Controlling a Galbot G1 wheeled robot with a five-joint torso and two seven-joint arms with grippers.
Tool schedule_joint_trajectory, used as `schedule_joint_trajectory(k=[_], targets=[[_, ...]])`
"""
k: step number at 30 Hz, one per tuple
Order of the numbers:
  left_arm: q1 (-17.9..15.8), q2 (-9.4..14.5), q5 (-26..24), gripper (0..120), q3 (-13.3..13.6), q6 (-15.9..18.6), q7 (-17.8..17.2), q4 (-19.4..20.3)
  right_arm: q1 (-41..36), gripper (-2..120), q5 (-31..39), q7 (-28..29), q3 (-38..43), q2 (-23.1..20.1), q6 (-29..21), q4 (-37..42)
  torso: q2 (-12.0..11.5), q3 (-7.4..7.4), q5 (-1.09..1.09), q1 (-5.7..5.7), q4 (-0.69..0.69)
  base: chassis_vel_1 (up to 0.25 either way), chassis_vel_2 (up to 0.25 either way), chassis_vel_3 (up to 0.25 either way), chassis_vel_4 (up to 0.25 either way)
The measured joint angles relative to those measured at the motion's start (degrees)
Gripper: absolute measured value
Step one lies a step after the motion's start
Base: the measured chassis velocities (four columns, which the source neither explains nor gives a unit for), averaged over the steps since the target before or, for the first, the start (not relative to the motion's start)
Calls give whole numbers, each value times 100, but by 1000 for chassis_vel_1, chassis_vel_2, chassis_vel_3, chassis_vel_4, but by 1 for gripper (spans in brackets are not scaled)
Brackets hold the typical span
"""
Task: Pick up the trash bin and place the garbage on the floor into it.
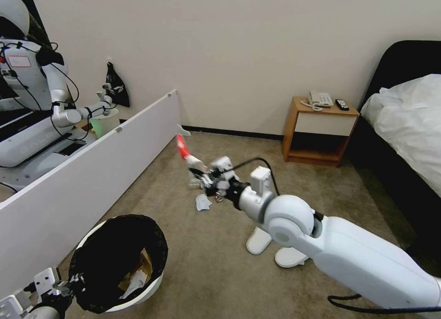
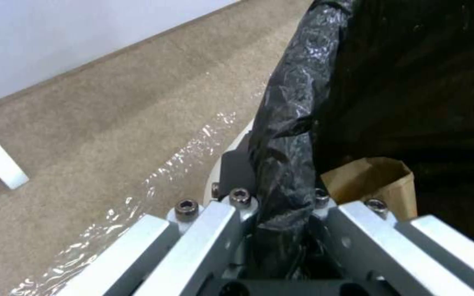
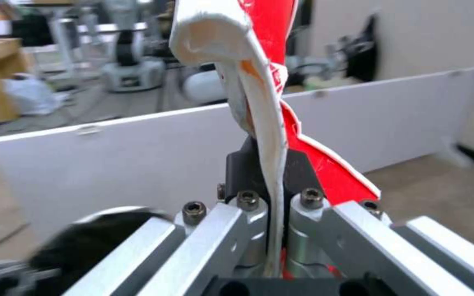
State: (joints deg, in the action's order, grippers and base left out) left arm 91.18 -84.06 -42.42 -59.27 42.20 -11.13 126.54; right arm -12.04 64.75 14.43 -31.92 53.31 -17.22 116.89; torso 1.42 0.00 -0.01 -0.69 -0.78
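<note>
The trash bin [image 1: 148, 289], white with a black bag over its rim, stands at the lower left on the floor [image 1: 206, 264]. My left gripper [image 1: 72, 283] is shut on its bagged rim [image 2: 284, 164]. A brown paper bag [image 2: 374, 181] and some white paper [image 1: 133, 280] lie inside the bin. My right gripper [image 1: 198, 168] is raised above the carpet, shut on a flattened red-white carton [image 3: 259, 82] that sticks up from it [image 1: 183, 147]. Under that gripper lie a white crumpled piece [image 1: 202, 202] and a small red can [image 1: 218, 198]. Two white slippers [image 1: 258, 240] lie beneath my right arm.
A long white board [image 1: 92, 172] fences off the left side, with another robot and a pale greenish bin [image 1: 104, 122] behind it. A wooden nightstand [image 1: 319, 131] with a phone stands at the far wall. A bed [image 1: 409, 126] is on the right.
</note>
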Motion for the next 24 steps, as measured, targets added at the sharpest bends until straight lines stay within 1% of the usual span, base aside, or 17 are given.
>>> schedule_joint_trajectory(k=[4, 6, 8, 10, 11, 12, 13, 16, 17, 19, 24], targets=[[-11, 20, -9, 2, 4, 0, 14, 0, 159, 0, 265, 80, -220, 96, -51, 77, 0, 0, 0, 0, -1, 0, 0, 0, 0], [-22, 37, -15, 2, 11, 0, 23, -1, 345, 0, 579, 130, -555, 242, -73, 89, 0, 0, 0, 0, -1, 0, 0, 0, 0], [-27, 40, -17, 2, 16, 0, 30, -6, 398, 0, 683, 141, -660, 297, -82, 88, 0, 0, 0, 0, -1, 0, 0, 0, 0], [-54, 41, -17, 2, 25, 0, 34, -35, 532, 0, 882, 180, -984, 516, -83, 16, 0, 0, 0, 0, -1, 0, 0, 0, 0], [-54, 41, -17, 2, 25, 0, 34, -35, 532, 0, 882, 180, -984, 516, -83, 16, 0, 0, 0, 0, -1, 0, 0, 0, 0], [-67, 41, -19, 2, 26, 0, 39, -47, 598, 0, 921, 195, -1170, 654, -84, -40, 0, 0, -1, 0, 0, 0, 0, 0, 0], [-67, 41, -19, 2, 26, 0, 39, -47, 598, 0, 921, 195, -1170, 654, -84, -40, 0, 0, -1, 0, 0, 0, 0, 0, 0], [-88, 41, -26, 2, 26, 0, 52, -66, 696, 0, 1014, 236, -1489, 970, -114, -166, 0, 0, -1, 0, 0, 0, 0, 0, 0], [-88, 41, -26, 2, 26, 0, 52, -66, 696, 0, 1014, 236, -1489, 970, -114, -166, 0, 0, -1, 0, 0, 0, 0, 0, 0], [-108, 40, -27, 2, 25, 0, 55, -74, 736, 0, 1027, 261, -1694, 1161, -128, -262, 0, 0, 0, 0, 1, 0, 0, 0, 0], [-138, 30, -28, 2, 35, -1, 58, -85, 747, 0, 1018, 300, -2005, 1315, -155, -361, 0, 0, 0, 0, 0, 0, 0, 0, 0]])
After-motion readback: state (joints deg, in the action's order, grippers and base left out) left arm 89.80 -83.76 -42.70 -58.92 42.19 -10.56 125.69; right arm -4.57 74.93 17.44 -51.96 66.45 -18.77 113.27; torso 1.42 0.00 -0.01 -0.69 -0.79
